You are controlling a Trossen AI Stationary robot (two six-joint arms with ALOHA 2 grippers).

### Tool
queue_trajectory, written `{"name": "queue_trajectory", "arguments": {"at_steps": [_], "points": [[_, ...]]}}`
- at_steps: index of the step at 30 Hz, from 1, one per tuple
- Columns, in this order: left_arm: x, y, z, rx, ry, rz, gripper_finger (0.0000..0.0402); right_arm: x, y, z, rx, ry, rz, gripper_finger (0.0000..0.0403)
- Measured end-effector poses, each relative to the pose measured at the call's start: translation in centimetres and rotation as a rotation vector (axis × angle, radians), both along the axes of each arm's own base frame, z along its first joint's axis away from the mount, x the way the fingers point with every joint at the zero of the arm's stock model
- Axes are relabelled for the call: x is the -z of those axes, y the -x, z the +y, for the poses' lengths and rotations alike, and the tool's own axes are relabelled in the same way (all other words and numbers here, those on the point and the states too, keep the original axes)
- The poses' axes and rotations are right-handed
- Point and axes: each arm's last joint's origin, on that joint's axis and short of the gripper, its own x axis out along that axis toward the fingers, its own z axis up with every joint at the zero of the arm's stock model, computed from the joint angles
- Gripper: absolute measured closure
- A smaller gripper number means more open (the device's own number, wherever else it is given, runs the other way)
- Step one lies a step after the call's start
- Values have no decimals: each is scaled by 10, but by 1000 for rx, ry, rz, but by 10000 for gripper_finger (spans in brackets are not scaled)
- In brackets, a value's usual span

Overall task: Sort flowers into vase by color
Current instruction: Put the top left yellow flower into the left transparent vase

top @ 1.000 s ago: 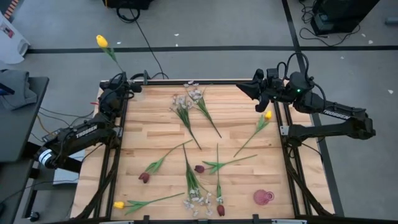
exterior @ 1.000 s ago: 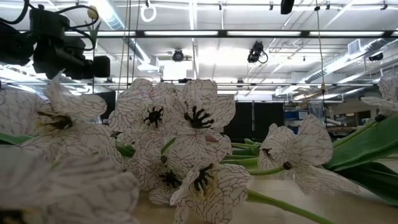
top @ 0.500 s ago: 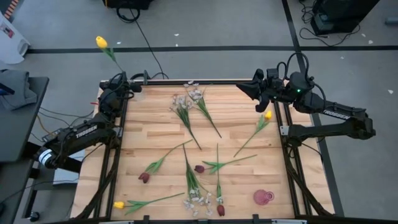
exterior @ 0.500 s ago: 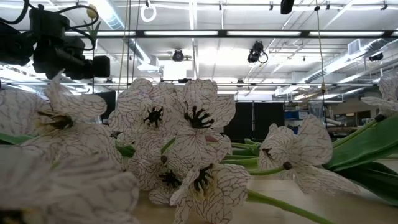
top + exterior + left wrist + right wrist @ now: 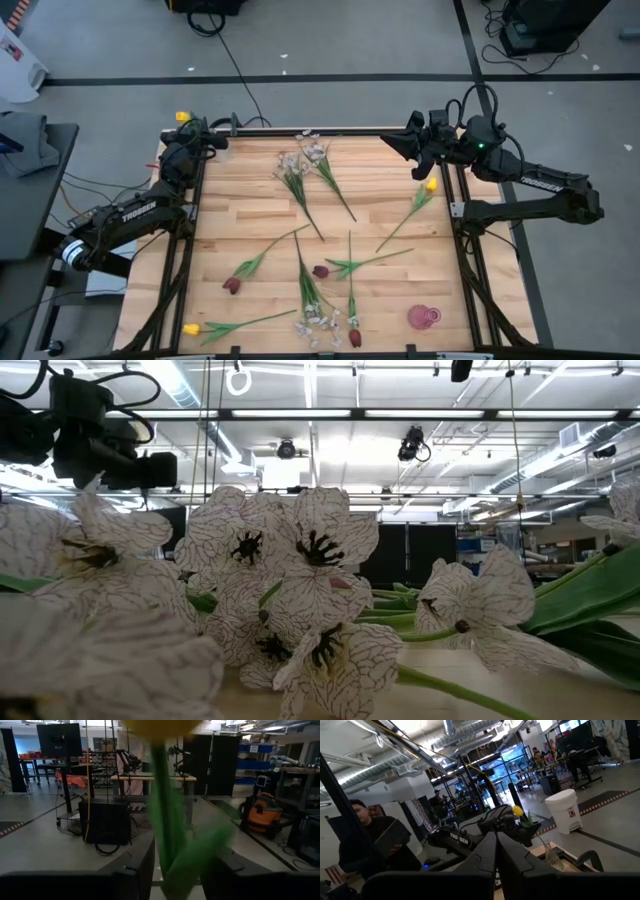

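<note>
Left tool (image 5: pixel 172 870) straddles yellow tulip (image 5: pixel 165 810); overhead shows only its bloom.

One yellow tulip (image 5: pixel 183 117) sits at the table's far left corner, about ten o'clock. Two white sprays (image 5: pixel 300 165) lie near twelve. Another yellow tulip (image 5: pixel 431 185) lies at two. Dark red tulips (image 5: pixel 320 271) lie near six, and a pink vase (image 5: pixel 423 318) stands at five.

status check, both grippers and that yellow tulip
Left gripper open around yellow tulip stem, far-left table corner. Right gripper shut, empty, far-right. Nothing blocking.
</note>
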Motion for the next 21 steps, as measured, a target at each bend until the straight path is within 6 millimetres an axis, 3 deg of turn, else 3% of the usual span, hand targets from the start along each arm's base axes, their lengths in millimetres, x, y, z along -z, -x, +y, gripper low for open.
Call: {"name": "queue_trajectory", "arguments": {"at_steps": [6, 15, 21], "points": [[1, -4, -1, 23, 85, 92, 259, 0, 0, 1, -9, -1, -4, 381], [-18, -2, -6, 27, 274, 147, 259, 0, -1, 5, -44, 3, -3, 381], [-51, 0, -8, 22, 345, 220, 243, 0, -1, 5, -39, 27, 1, 381]]}}
